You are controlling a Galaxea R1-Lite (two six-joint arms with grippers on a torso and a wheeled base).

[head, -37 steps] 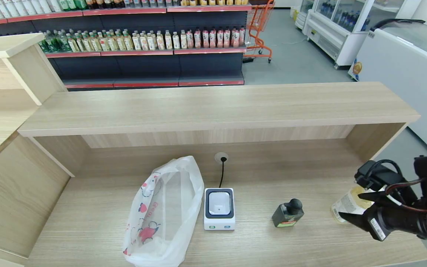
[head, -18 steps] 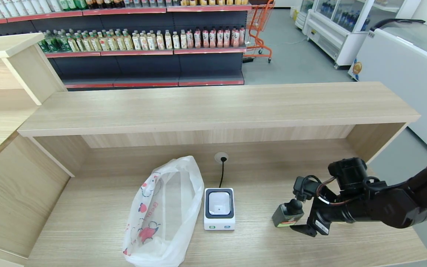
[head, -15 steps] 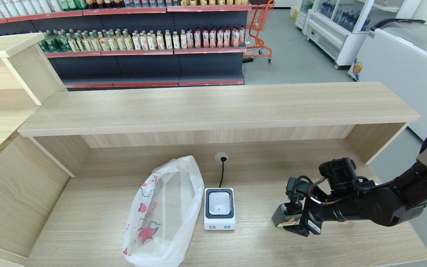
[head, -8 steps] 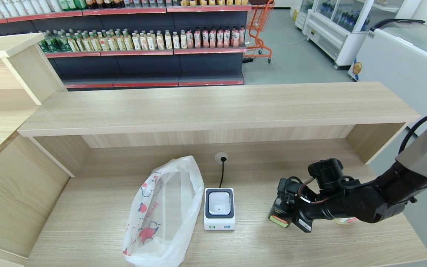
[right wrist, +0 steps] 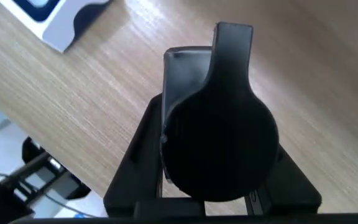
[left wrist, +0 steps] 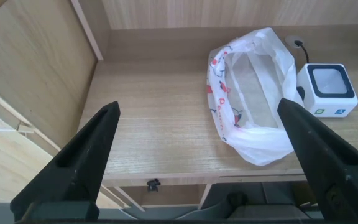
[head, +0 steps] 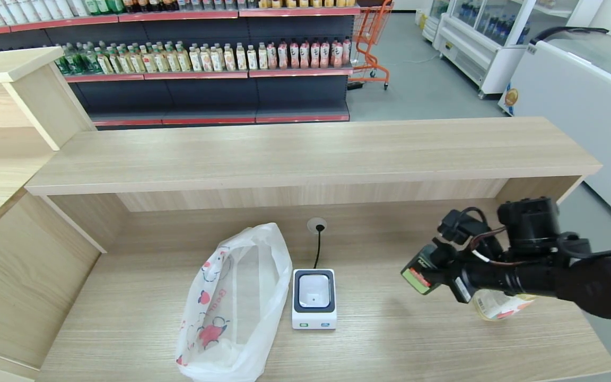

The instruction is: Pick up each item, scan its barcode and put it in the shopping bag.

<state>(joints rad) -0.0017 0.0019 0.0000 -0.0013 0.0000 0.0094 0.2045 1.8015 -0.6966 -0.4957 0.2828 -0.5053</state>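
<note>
Lift done, scan next

We see the counter (head: 390, 339), bag (head: 231, 302) and scanner (head: 313, 298) unmoved. The bottle (head: 418, 270), standing on the counter a second ago, now hangs tilted in the air right of the scanner, so we judge scanning comes next. The right gripper (head: 433, 264) is clamped on it; the left gripper (left wrist: 197, 109) is spread wide, empty.

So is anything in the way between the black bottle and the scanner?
No, nothing visible. The right gripper holds the black bottle above the counter, with only bare wood between it and the scanner. The shopping bag lies beyond the scanner.
</note>
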